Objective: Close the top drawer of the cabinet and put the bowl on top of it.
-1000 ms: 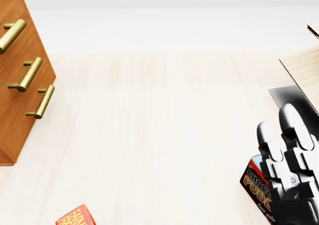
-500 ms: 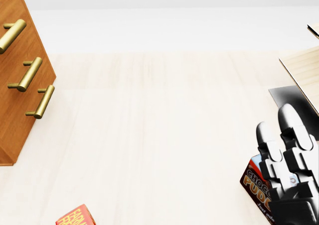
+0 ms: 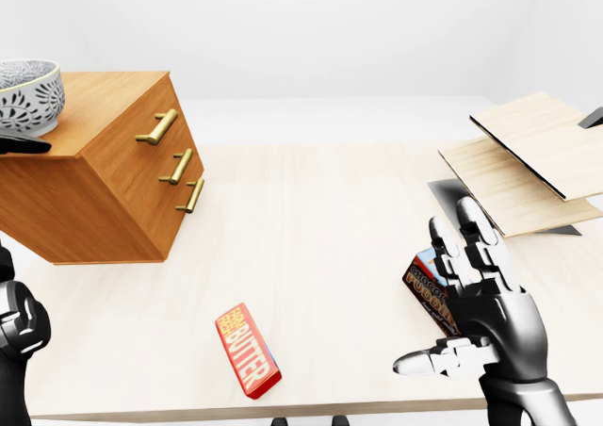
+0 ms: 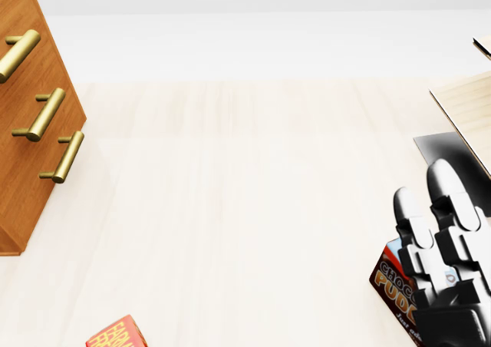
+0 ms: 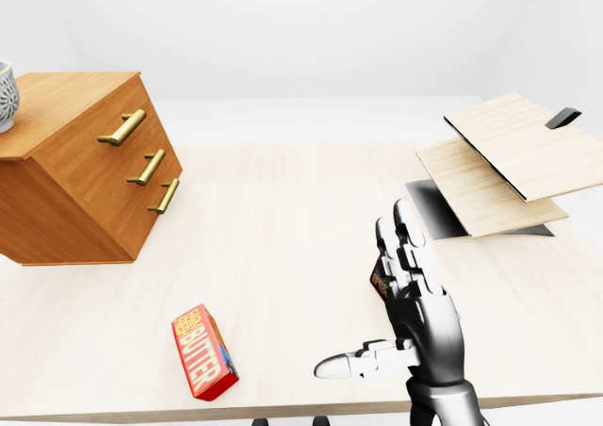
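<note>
The wooden cabinet (image 3: pixel 104 176) stands at the left of the left-eye view, its three brass-handled drawers all flush with its face; the top handle (image 3: pixel 157 127) sits level with the others. The white patterned bowl (image 3: pixel 28 94) rests on the cabinet's top at its left end. A dark flat shape (image 3: pixel 24 144) reaches in from the left edge just below the bowl, and my left arm (image 3: pixel 19 332) shows at the bottom left; its fingers are hidden. My right hand (image 3: pixel 433 289) hovers open over the table at the lower right, holding nothing.
A red butter box (image 3: pixel 248 351) lies near the table's bottom edge. A chocolate pudding box (image 3: pixel 422 289) lies behind my right hand. Stacked wooden boards (image 3: pixel 528 162) on a dark sheet (image 3: pixel 448 200) sit at the right.
</note>
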### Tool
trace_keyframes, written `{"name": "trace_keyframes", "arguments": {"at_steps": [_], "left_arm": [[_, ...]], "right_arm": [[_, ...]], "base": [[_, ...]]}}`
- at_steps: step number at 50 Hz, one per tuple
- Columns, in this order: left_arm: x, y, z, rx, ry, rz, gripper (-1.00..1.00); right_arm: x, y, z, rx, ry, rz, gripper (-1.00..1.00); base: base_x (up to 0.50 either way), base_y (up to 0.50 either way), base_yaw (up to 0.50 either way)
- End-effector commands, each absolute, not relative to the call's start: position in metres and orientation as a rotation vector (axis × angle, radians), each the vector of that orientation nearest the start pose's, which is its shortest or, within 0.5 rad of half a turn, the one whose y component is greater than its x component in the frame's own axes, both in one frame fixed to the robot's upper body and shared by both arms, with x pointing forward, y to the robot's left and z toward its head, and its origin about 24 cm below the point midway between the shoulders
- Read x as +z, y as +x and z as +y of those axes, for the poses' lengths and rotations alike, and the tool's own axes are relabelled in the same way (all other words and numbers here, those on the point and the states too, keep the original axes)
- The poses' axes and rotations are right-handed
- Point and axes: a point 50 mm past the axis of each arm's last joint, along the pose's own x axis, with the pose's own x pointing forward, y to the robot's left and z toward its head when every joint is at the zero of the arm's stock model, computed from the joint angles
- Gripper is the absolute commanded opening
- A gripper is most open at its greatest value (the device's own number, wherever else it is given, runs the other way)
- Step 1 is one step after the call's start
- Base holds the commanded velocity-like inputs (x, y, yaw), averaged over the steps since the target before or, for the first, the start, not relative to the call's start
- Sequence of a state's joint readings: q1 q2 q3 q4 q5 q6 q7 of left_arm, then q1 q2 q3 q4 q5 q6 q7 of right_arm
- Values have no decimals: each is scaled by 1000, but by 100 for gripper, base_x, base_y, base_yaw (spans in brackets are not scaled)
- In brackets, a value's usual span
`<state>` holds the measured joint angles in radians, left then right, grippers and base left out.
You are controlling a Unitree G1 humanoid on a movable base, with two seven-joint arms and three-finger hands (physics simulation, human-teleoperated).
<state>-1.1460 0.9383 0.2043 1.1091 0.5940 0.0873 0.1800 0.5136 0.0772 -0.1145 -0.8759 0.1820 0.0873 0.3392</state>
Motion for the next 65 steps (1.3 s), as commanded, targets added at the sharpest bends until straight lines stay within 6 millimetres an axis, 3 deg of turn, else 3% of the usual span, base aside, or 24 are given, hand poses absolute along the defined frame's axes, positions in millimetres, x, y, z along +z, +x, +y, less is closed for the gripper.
{"name": "trace_keyframes", "arguments": {"at_steps": [1,11,28,48,54,61,63,64,65], "left_arm": [[292,326,407,882,935,9,100],[298,323,408,894,940,-7,100],[339,303,412,956,954,-138,100],[360,290,409,943,990,-210,100],[379,280,393,900,1016,-327,100],[408,258,352,784,1063,-567,100],[414,246,336,734,1075,-660,100],[416,233,316,669,1106,-751,100],[416,231,313,661,1111,-765,100]], "right_arm": [[139,141,-172,112,61,-327,100],[138,142,-172,112,62,-323,100],[139,140,-170,117,60,-321,100],[139,140,-171,117,61,-322,100],[137,141,-170,119,60,-314,100],[136,142,-169,120,61,-309,100],[136,142,-170,121,61,-307,100],[136,142,-170,121,62,-307,100],[136,142,-170,121,62,-307,100]], "base": [[0,0,0],[0,0,0],[0,0,0],[0,0,0],[0,0,0],[0,0,0],[0,0,0],[0,0,0],[0,0,0]]}}
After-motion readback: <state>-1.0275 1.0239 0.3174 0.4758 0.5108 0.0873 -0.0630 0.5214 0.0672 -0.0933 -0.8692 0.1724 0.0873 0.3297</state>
